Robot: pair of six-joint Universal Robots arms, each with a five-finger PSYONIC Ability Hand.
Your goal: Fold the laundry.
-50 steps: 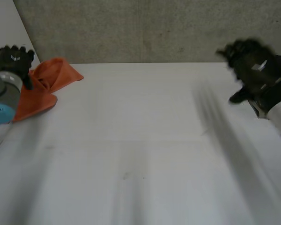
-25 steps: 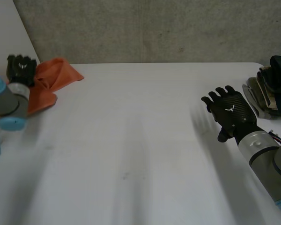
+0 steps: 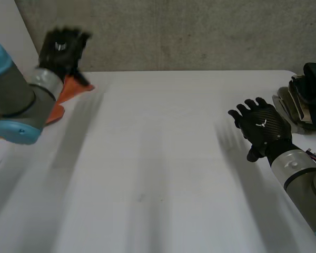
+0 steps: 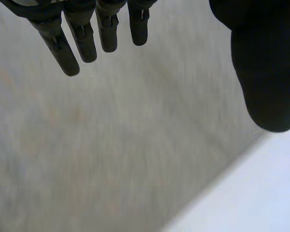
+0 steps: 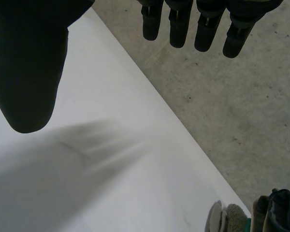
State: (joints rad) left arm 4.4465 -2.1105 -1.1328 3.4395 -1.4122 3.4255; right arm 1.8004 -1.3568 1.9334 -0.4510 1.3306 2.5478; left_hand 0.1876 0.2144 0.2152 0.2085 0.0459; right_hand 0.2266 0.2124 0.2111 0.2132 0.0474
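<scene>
- Though gripping nothing, holds left hand (image 3: 63, 45) up off the table (image 3: 158, 174) above the far left corner, fingers (image 4: 82, 38) straight and spread well apart from the thumb (image 4: 266, 72); likely poised there to come down on the orange cloth (image 3: 72, 90) just beneath.
- Holds right hand (image 3: 260, 129) low over the right side of the table, palm down, fingers straight and apart, nothing in it; probably kept aside so the middle stays free as folding space.
- Has orange cloth lying crumpled at the far left corner, partly hidden behind the left arm (image 3: 18, 100) and, as far as can be told, touched by neither hand.
- Shows one tapered corner of it aimed right, along the far edge; going by the visible part, sets its long axis from near left to far right, though cannot be sure with the arm in front.
- Leaves pile of clothes (image 3: 305, 105) at the far right edge, just beyond the right hand and well apart from the orange cloth; presumably waiting its turn.
- Calls next for drawing the cloth to the middle and spreading it flat.
</scene>
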